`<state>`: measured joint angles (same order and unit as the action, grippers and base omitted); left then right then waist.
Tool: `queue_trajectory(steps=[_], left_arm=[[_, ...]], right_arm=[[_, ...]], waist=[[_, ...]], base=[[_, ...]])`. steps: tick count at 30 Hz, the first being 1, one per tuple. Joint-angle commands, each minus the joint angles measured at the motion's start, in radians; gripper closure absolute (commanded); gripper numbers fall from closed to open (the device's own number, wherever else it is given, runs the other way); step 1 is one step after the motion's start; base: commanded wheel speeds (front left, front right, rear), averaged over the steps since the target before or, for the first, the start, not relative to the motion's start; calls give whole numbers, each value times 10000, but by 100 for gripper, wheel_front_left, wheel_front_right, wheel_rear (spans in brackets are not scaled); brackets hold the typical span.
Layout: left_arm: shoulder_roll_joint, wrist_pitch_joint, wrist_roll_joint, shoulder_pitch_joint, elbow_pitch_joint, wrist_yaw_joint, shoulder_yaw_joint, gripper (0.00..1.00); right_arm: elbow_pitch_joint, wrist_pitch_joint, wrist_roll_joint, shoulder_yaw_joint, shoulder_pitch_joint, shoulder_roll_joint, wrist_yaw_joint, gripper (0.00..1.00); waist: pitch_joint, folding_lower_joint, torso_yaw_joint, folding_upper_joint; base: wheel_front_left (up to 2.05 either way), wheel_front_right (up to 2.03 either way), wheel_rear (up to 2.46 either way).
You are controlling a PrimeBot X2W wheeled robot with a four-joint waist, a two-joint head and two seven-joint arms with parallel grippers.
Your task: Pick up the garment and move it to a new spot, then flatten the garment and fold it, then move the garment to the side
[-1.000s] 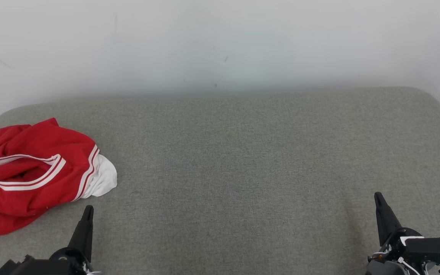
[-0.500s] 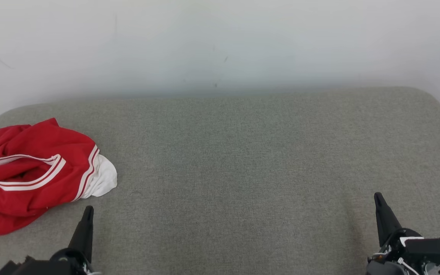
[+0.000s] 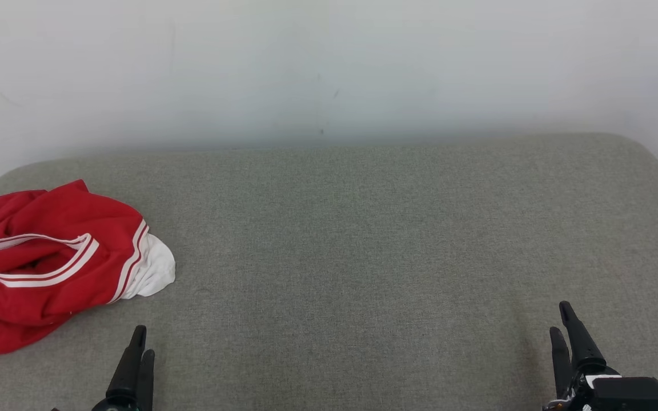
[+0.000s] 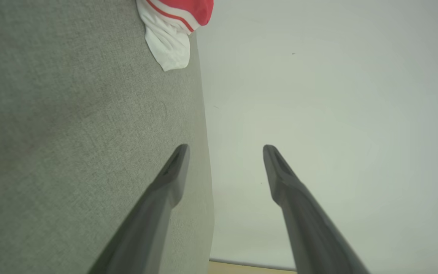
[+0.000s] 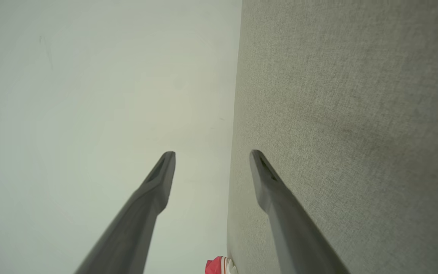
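My left gripper [image 3: 143, 342] has its fingers spread apart, holding nothing. My right gripper [image 3: 558, 318] is the same. The red and white garment [image 3: 49, 268] lies crumpled on the grey cushion [image 3: 363, 245], at the left, near my left gripper

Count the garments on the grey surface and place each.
1. The garment lies crumpled at the left end of the surface, ahead of the left tool. Its folds might hide another.

Surface: we see a grey fabric pad [image 3: 363, 240], rounded corners.
On it: one crumpled red garment [image 3: 49, 260], white-trimmed, at our far left.
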<state>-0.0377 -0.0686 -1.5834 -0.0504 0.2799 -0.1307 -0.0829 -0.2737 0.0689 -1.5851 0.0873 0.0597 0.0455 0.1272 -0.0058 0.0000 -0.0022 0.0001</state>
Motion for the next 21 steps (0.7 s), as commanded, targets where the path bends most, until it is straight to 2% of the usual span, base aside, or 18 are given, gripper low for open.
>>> queue_trajectory(steps=[1,7,21], left_arm=[[-57,112,277,-60,-191,-1,51,0],[-84,390,1308,13,-260,57,108,0],[-78,968,4536,256,-691,460,253,0]], right_arm=[[174,-115,226,-37,73,30,20,0],[193,-389,1057,-34,35,32,22,0],[469,-969,4219,-200,-126,38,27,0]], waist=[[-13,0,-3,-1],[-60,0,-7,-1],[-155,0,9,-1]], base=[[0,0,0],[0,0,0],[0,0,0]])
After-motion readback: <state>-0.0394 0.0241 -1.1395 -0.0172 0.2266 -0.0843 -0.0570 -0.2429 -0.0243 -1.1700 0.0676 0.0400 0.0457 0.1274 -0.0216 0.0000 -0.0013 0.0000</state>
